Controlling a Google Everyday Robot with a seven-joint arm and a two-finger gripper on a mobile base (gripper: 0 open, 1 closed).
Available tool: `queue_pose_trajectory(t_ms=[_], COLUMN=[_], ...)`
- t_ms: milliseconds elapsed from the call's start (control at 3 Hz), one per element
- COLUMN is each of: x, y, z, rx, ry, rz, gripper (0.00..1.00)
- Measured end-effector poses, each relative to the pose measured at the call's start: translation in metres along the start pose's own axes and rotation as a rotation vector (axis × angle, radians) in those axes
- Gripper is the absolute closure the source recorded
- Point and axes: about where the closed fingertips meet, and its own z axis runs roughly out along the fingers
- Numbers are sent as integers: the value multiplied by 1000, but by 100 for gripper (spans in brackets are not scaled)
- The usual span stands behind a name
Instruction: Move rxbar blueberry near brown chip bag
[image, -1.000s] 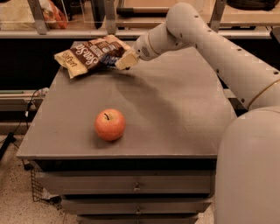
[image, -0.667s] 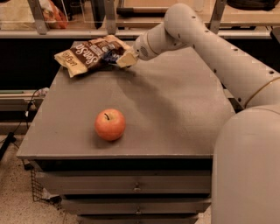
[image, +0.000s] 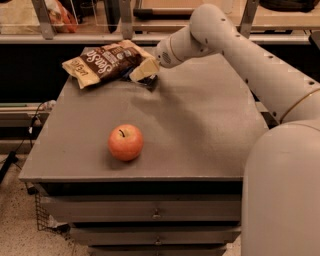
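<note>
The brown chip bag (image: 105, 62) lies flat at the far left corner of the grey table (image: 200, 125), dark brown with tan ends and white script. My gripper (image: 143, 73) is low over the table at the bag's right end, reaching in from the right. A small dark sliver of the rxbar blueberry (image: 149, 83) shows just under and to the right of the gripper, touching or almost touching the bag's edge. Most of the bar is hidden by the gripper.
A red-orange apple (image: 125, 142) stands near the table's front, left of centre. A shelf rail (image: 100, 37) with an orange packet (image: 60, 17) runs behind the table. My arm (image: 250, 55) crosses the far right part of the table.
The gripper has stayed at about the same height beside the chip bag's right end. The bag and the apple have not moved.
</note>
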Motion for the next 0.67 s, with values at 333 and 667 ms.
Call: queue_pose_trajectory(t_ms=[333,667], x=[4,27], y=[-9,-33], z=[-22,-93], rx=[21,75], ry=[-33,-150], rz=[22,86], gripper=[0,0])
